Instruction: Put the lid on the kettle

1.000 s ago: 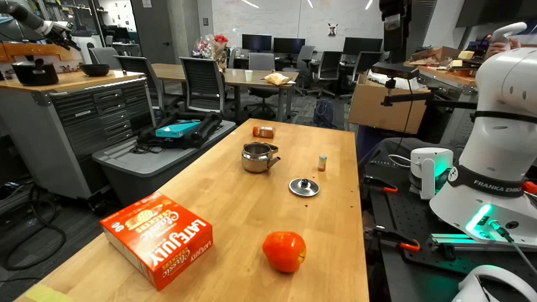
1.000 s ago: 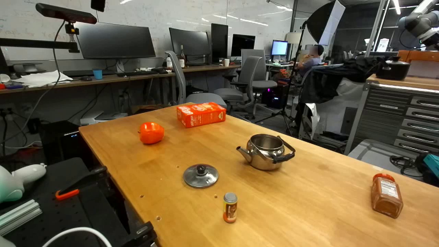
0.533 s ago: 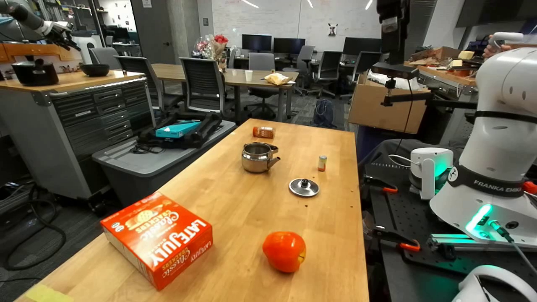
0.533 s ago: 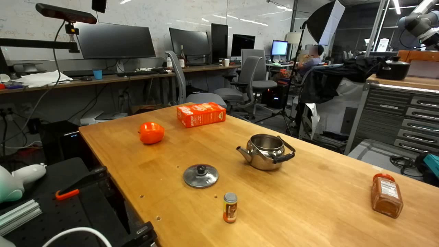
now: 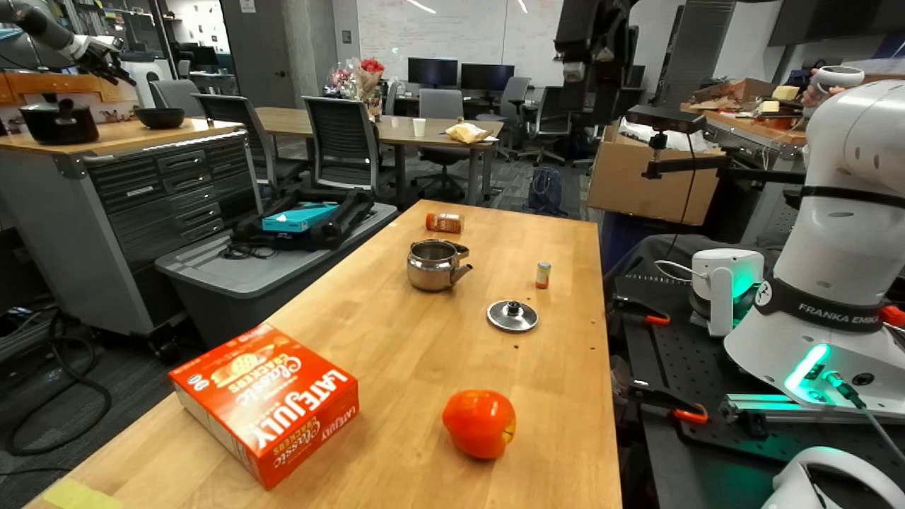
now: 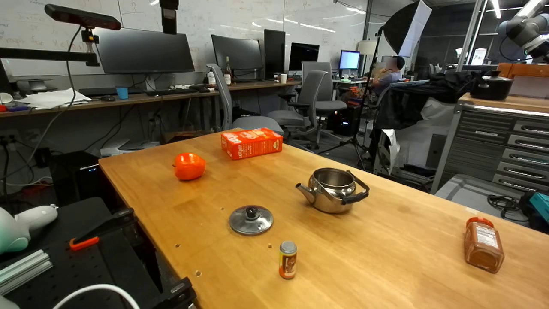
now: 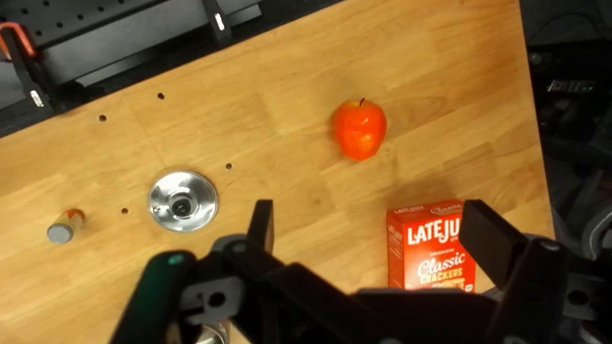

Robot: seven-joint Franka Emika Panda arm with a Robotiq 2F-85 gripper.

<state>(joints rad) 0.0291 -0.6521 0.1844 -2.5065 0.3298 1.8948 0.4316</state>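
**Hanging high over the table (image 6: 377, 266) with jaws spread: gripper (image 7: 369, 224), lid (image 6: 251, 221) and kettle (image 6: 332, 191) all apart**

Going left to right in an exterior view: a round red fruit (image 6: 189, 166) sits in the left half of the frame, on the table. Next, a bit above mid-frame, a red cracker box (image 6: 253, 143) lies flat. Below that in the frame is the lid, lying flat with its dark knob up. Then a small can (image 6: 288, 261) stands upright near the lid, down by the bottom edge. Right of centre you've got the kettle, upright, spout pointing left, handle folded over to the right, and you can see down into its top. A spice jar (image 6: 484, 244) is on its side at far right.

Wrist view, same direction: can at far left, then the lid, a little below mid-height and well clear of the fingers (image 7: 259, 220). A shiny sliver of the kettle peeks out at the bottom left, mostly hidden behind the gripper. The two fingers reach up from the bottom edge, wide apart, with table showing between them. Fruit's up top, right of centre, and the fingertip at lower right covers part of the cracker box.
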